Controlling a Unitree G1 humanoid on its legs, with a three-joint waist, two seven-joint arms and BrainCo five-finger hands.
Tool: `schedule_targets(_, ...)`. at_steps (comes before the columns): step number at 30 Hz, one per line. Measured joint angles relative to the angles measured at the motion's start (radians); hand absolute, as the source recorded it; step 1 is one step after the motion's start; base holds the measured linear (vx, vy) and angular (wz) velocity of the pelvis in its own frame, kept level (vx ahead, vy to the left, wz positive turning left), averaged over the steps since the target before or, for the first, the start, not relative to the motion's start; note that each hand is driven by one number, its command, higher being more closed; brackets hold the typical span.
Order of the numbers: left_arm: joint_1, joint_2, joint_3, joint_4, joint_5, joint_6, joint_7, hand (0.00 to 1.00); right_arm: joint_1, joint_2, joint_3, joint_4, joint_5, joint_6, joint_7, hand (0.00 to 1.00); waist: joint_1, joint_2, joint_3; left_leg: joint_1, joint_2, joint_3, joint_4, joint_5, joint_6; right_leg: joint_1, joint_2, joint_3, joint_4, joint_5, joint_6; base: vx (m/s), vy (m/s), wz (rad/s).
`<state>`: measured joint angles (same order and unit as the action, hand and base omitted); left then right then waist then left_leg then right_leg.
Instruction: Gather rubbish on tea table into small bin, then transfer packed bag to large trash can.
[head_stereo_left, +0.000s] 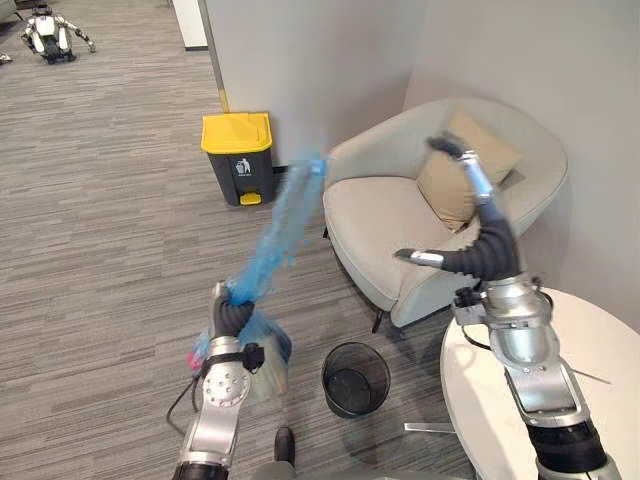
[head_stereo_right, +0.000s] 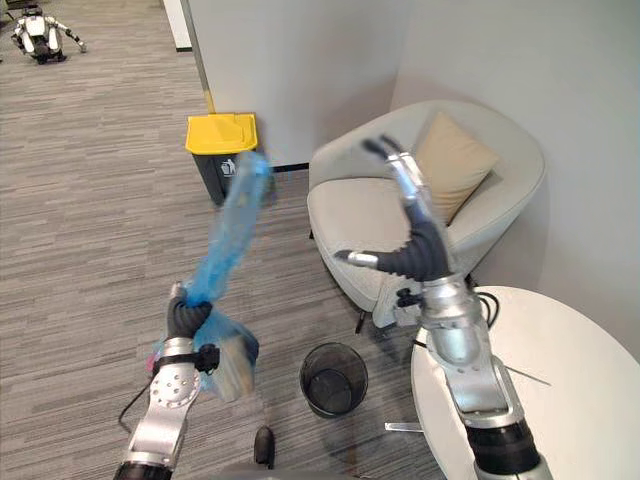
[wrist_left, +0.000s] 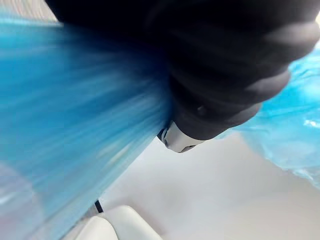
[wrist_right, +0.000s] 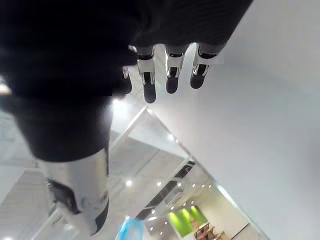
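- Blue bag made of thin plastic is up off the floor, on the near left.
- Its fat round bottom hangs right beside the left wrist, and something pale shows through it.
- A bit of pink shows at the bag's low left edge.
- The bag's long thin top reaches up and away toward the far right. It ends close to the armchair and looks blurry.
- The left hand is closed like a fist round the bag's neck, between the fat part and the long top.
- In the left wrist view, blue plastic lies tight against that hand on both sides.
- The right hand is lifted high on the right, in front of the armchair.
- Its fingers are straight and spread, its thumb sticks out to the left, and it has hold of nothing.
- A small black bin of wire mesh stands on the floor, just right of the bag and just left of the table.
- The table is round and white and sits at the near right.
- A big dark trash can with a yellow lid stands far back by the wall, well apart from the bag.
- The armchair is cream, and a tan cushion leans in it, behind the right hand.
- Grey striped carpet covers the floor.
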<state>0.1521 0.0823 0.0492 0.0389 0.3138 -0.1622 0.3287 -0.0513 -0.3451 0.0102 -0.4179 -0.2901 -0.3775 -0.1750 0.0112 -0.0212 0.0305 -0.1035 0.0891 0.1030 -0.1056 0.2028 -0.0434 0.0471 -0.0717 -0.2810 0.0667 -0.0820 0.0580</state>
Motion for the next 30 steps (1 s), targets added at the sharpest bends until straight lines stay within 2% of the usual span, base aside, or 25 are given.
schedule_targets(5, 0.04, -0.006, 0.07, 0.075, -0.016, 0.001, -0.008, 1.0, 0.135, 0.09, -0.029, 0.036, 0.005, 0.002, 0.007, 0.0, -0.002, 0.006, 0.004, -0.002, 0.0, -0.005, 0.0, 0.0, 0.0, 0.0, 0.0, -0.007, 0.0, -0.003, -0.001, 0.0, 0.0, 0.03)
schedule_targets(8, 0.052, -0.012, 0.103, 0.147, -0.027, 0.002, -0.025, 1.0, 0.197, 0.14, -0.041, 0.13, 0.013, 0.012, 0.045, 0.0, -0.004, 0.006, 0.004, -0.004, 0.0, -0.007, 0.0, -0.003, 0.003, -0.001, 0.0, -0.012, -0.001, -0.009, -0.003, 0.0, -0.001, 0.06)
schedule_targets(11, 0.069, -0.019, 0.12, 0.233, -0.03, 0.007, -0.038, 1.0, 0.239, 0.194, -0.061, 0.312, 0.061, 0.041, 0.09, 0.0, -0.011, 0.006, 0.004, -0.007, 0.0, -0.01, 0.0, -0.008, 0.0, -0.003, -0.002, -0.017, -0.001, -0.013, 0.001, -0.01, -0.008, 0.05)
schedule_targets(13, 0.07, -0.018, 0.12, 0.313, -0.039, 0.015, -0.059, 1.0, 0.248, 0.236, -0.082, 0.485, 0.14, 0.073, 0.123, 0.0, -0.012, 0.011, 0.008, -0.006, -0.002, -0.01, 0.0, -0.011, 0.002, -0.001, -0.004, -0.019, 0.0, -0.018, 0.002, 0.0, -0.004, 0.02)
schedule_targets(15, 0.07, -0.018, 0.12, 0.352, -0.046, 0.022, -0.075, 1.0, 0.251, 0.261, -0.102, 0.586, 0.186, 0.096, 0.14, 0.0, -0.012, 0.016, 0.015, -0.007, -0.002, -0.009, 0.0, -0.012, 0.002, 0.001, -0.006, -0.019, 0.001, -0.018, 0.003, 0.02, -0.007, -0.01)
schedule_targets(20, 0.073, -0.017, 0.12, 0.469, -0.059, 0.025, -0.118, 1.0, 0.257, 0.289, -0.121, 0.785, 0.283, 0.127, 0.165, 0.0, -0.012, 0.018, 0.024, -0.004, -0.006, -0.002, 0.0, -0.021, -0.001, 0.002, -0.014, -0.017, 0.005, -0.03, 0.01, 0.05, -0.017, -0.01)
schedule_targets(30, 0.074, 0.001, 0.115, 0.652, -0.114, 0.028, -0.177, 1.0, 0.237, 0.301, -0.135, 1.002, 0.338, 0.16, 0.179, 0.0, -0.011, 0.014, 0.042, 0.048, -0.019, 0.013, 0.0, -0.038, -0.008, 0.039, -0.026, -0.01, 0.019, -0.055, 0.008, 0.06, -0.02, -0.02)
